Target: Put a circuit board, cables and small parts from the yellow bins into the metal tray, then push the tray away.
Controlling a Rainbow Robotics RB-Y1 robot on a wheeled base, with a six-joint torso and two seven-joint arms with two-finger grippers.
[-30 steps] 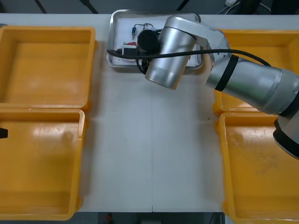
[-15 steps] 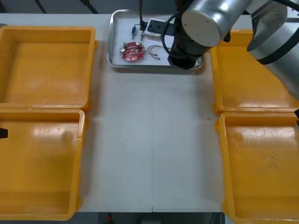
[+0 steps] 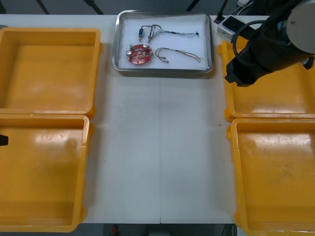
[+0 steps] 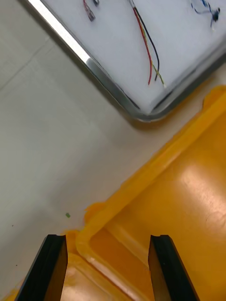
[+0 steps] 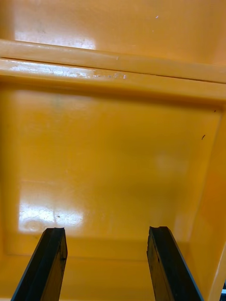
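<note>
Left gripper (image 5: 106, 230): fingers spread, empty, over near left yellow bin (image 5: 113, 141). Bare table (image 3: 157, 147) strip runs between bins. Right gripper (image 4: 107, 238): fingers apart, empty, above inner corner of far right bin (image 4: 188, 197), near metal tray (image 3: 162, 71) corner. Tray at table's far edge, long axis left-right. Circuit board (image 3: 139, 53) and cables (image 3: 179, 53) inside.

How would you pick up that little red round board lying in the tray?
From straight above, pinching across its round edge. The board lies flat on the tray floor, so no side offers a hold; the narrow bare floor in front of and behind it probably leaves room to close in, clear of the cable beside it.
</note>
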